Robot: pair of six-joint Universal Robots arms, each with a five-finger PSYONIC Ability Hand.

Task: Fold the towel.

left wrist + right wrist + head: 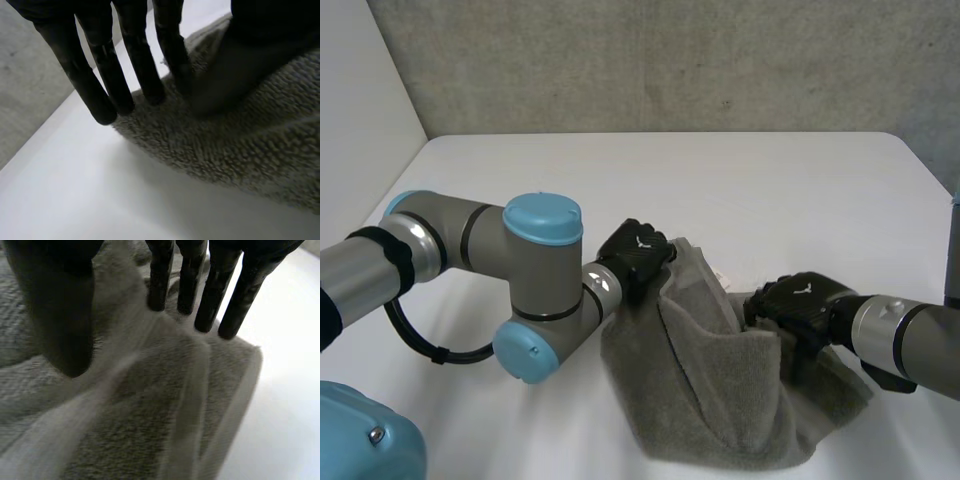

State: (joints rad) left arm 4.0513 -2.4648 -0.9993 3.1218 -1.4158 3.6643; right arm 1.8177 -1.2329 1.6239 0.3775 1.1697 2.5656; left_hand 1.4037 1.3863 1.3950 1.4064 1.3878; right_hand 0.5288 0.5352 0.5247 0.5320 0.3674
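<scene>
Loosely bunched, the grey towel (720,400) lies on the white table (720,190), on the side near the robot. The left hand (635,255) holds the towel's far left corner, pinching a ridge of cloth between straight fingers and thumb. The right hand (800,300) pinches a raised fold at the right edge in the same way.

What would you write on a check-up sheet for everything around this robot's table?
Surface: smooth white table, no spills seen.
Job's things: grey terry-cloth towel, bunched and partly lifted, not yet folded flat.
Clutter: nothing seen.
Robot hands: left robot hand pinches the towel's far-left corner; right robot hand pinches its right edge.
Cables: nothing seen loose on the table.
Surroundings: rough grey wall behind the table, plain white panel at its left.
</scene>
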